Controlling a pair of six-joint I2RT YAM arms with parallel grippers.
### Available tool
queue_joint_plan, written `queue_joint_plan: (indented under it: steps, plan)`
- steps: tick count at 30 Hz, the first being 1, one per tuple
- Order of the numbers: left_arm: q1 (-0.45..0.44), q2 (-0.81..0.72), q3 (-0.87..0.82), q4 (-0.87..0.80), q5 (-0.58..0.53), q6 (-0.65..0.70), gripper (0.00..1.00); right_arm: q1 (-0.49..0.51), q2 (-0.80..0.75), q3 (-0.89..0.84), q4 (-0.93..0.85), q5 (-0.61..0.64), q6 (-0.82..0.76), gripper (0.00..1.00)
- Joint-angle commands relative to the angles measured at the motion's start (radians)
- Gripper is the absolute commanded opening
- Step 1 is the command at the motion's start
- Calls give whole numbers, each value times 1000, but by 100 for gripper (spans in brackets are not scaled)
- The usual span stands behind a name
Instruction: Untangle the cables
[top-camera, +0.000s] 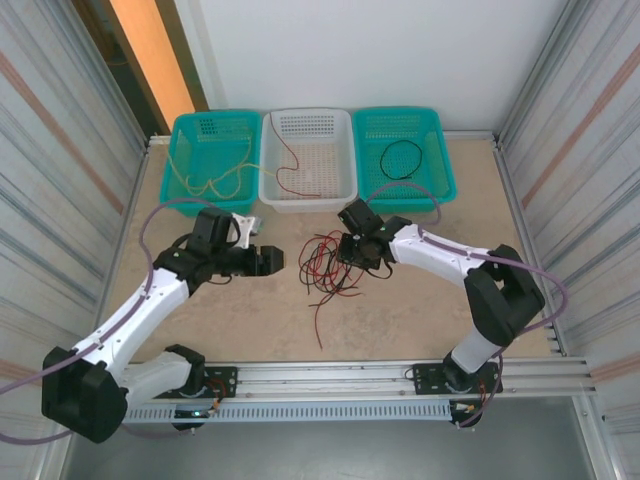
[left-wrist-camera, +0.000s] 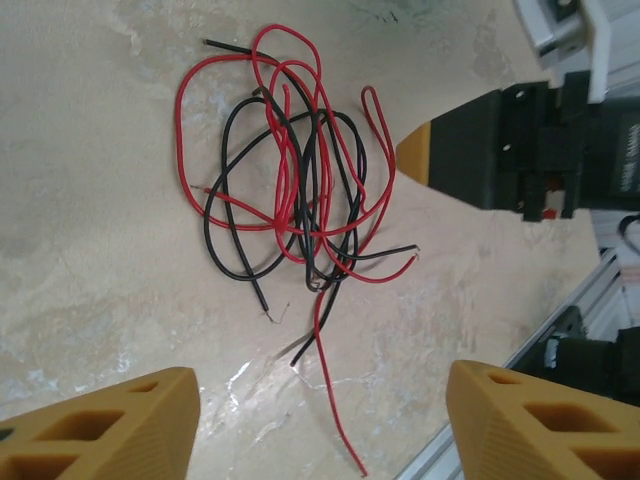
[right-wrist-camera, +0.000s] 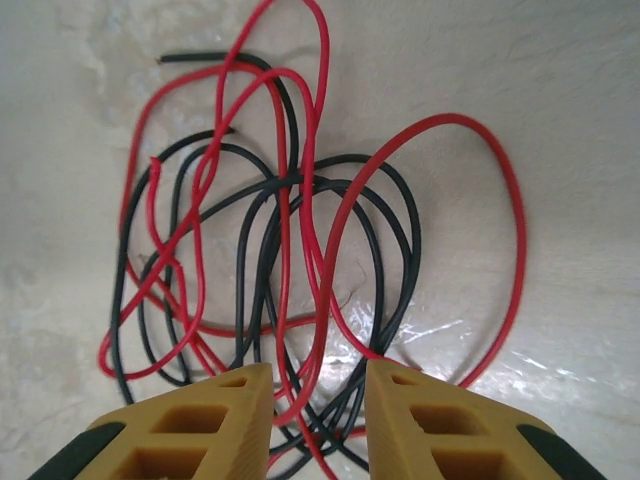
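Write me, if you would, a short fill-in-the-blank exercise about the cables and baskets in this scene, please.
1. The white basket holds one ____ cable.
2. The yellow cable lies mostly in the ____ teal basket.
3. The tangle on the table mixes red and ____ cables.
4. The gripper whose jaws stand narrowly apart over the tangle's strands is the ____ one.
Missing words: red; left; black; right.

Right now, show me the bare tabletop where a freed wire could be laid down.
Bare: the near strip between the tangle and the rail; the right corner between the right arm and the right teal basket. Crowded: the middle, where the left gripper and right gripper flank the tangle, and the far edge, lined with baskets.
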Motion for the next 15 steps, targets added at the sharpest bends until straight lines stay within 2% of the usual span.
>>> queue_joint_plan:
  steps: [1,5,7,11,15]
  plan:
    - [-32,3,-22,96,14,-54,62,1,19,21,10,-3,45,29]
    - [-107,107,-12,155,5,-73,55,10,39,21,7,-7,41,30]
    - [-139,171,-4,190,-4,-81,51,13,43,27,-3,3,39,27]
    - [-166,294,28,235,-2,-99,36,40,25,43,-33,47,25,24]
    - [-192,407,80,237,16,-100,29,59,3,57,-57,68,10,23]
